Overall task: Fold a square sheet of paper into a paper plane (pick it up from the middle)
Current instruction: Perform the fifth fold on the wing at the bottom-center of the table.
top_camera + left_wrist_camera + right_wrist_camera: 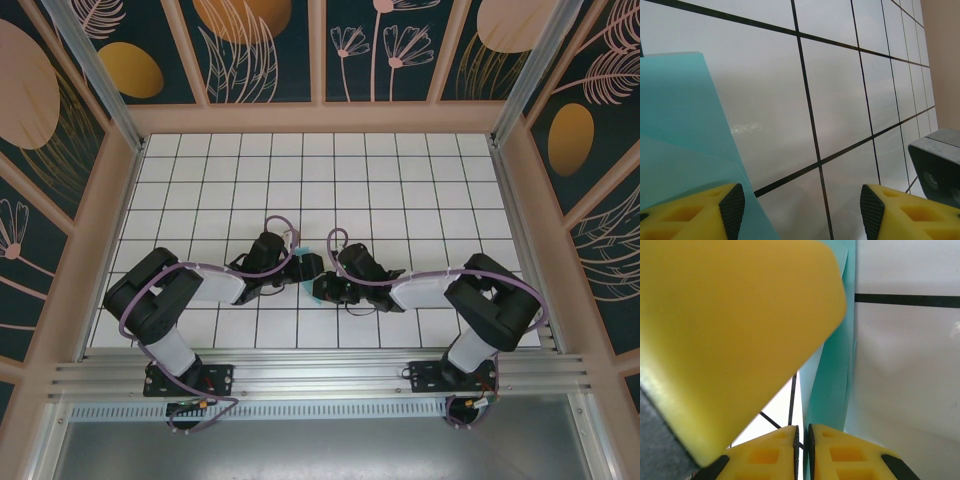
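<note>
The square sheet of paper (832, 385) is light turquoise and stands on edge as a narrow, creased, layered strip. My right gripper (803, 445) is slightly open around its lower edge. In the left wrist view the paper (680, 140) lies at the left, a flat panel over the tiles. My left gripper (802, 210) is open, its left finger (732, 207) over the paper's edge and bare tile between the pads. From above, both grippers meet mid-table, left (305, 265) and right (325, 288), with a sliver of paper (304, 285) between them. The arms hide most of it, so I cannot tell whether it has the paper plane's shape.
The white tiled table (400, 180) with black grid lines stretches behind the arms. Patterned walls (560, 140) enclose it on three sides. The left gripper's yellow finger (730, 330) looms close in the right wrist view. The right gripper's grey body (937, 165) sits at the left wrist view's right edge.
</note>
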Available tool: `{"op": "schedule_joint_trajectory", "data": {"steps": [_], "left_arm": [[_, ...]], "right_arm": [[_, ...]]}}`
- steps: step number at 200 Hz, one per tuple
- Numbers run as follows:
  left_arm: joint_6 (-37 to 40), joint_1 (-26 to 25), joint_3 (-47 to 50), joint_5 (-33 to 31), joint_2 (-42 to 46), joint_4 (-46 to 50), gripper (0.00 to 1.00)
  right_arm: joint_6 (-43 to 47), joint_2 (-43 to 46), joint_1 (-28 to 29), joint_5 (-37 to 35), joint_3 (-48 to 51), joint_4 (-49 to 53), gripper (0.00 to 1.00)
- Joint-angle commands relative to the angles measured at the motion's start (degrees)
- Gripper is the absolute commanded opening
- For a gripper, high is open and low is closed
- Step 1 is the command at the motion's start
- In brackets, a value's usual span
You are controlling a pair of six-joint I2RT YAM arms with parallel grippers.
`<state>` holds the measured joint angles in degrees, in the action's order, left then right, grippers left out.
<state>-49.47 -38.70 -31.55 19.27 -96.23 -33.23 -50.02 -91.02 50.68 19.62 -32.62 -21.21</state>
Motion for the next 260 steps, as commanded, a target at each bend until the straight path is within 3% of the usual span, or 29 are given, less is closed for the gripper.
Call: {"op": "schedule_joint_trajectory", "data": {"steps": [1, 45, 150, 226, 260], "left_arm": [[1.50, -0.06, 1.27, -1.45, -2.65, 6.95, 0.66], [1.13, -0.01, 1.13, -1.86, -2.48, 7.55, 0.66], [1.13, -0.06, 1.05, -1.43, -2.76, 7.66, 0.66], [1.05, -0.06, 0.88, -1.07, -2.93, 7.59, 0.66], [0.97, 0.03, 1.18, -0.99, -2.98, 7.61, 0.66]], "right_arm": [[0.78, -0.51, -0.14, 1.53, -0.08, -2.57, 0.15], [2.40, -3.26, 0.73, 2.91, 1.28, -1.93, 0.10], [1.06, 2.11, 0.25, -2.33, 0.72, 0.32, 0.22], [0.04, -2.79, 0.21, 2.88, 0.45, -5.87, 0.13], [0.21, -2.99, 0.43, 2.07, 0.76, -4.99, 0.16]]}}
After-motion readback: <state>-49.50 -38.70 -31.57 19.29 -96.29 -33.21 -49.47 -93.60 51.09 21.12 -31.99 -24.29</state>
